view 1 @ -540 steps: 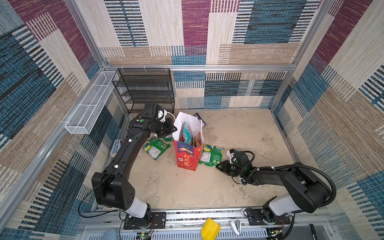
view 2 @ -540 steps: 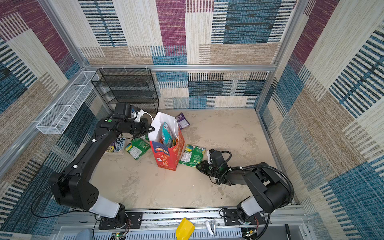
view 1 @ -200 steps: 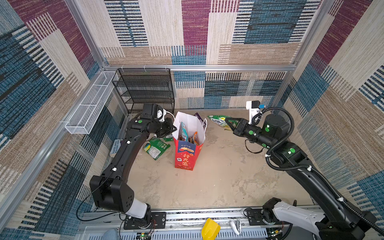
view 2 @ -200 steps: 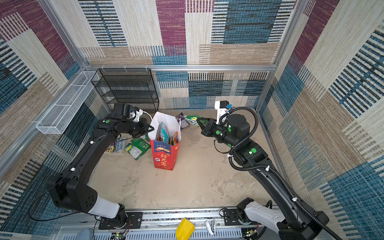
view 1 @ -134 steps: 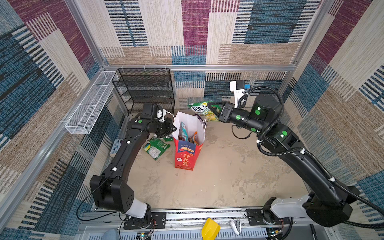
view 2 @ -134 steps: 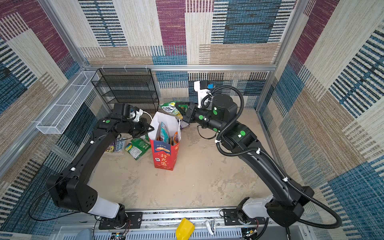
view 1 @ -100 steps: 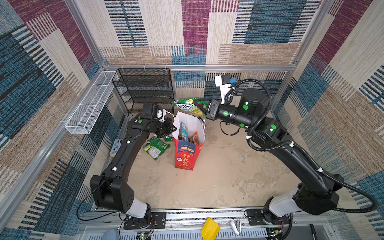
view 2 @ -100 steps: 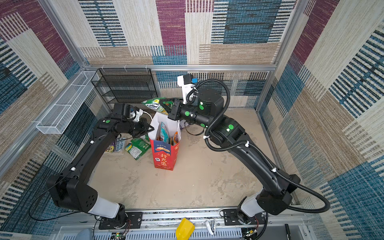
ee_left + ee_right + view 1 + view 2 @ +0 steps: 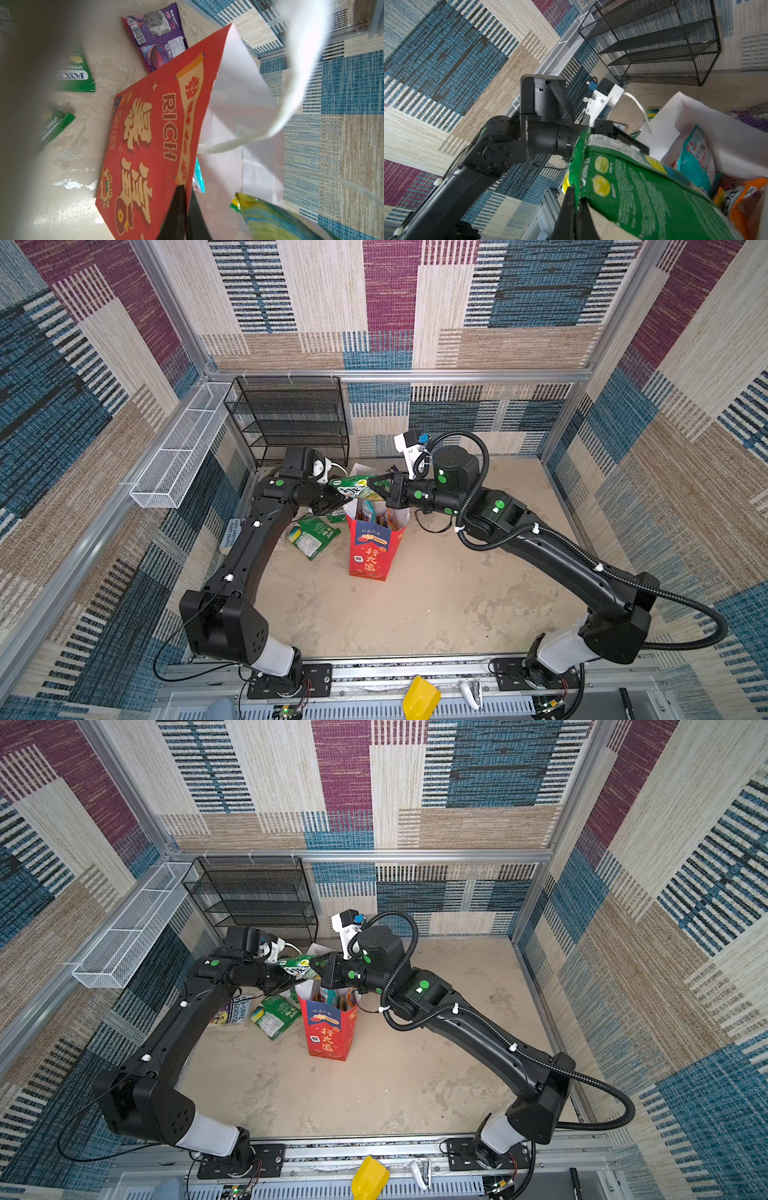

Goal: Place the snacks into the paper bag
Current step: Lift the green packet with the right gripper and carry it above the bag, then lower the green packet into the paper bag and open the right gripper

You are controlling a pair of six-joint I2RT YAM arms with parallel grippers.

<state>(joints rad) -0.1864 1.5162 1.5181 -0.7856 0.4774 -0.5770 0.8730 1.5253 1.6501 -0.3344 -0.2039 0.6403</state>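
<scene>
Beige floor (image 9: 415, 614): right gripper (image 9: 374, 489) clamps a green pouch (image 9: 352, 488) above the paper bag (image 9: 370, 549), left gripper (image 9: 341, 504) pinching its rim.

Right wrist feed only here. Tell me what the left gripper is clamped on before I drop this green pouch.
Observer: The left wrist view shows the left gripper pinching the paper bag by the rim of its red wall.
Operator: Report where my pouch sits from above.
Observer: In both top views the green pouch, held by the right gripper, overlaps the bag's open mouth, close to the left gripper.
Operator: Name a snack not yet bagged.
Observer: A loose green pouch lies on the floor left of the bag in both top views.
</scene>
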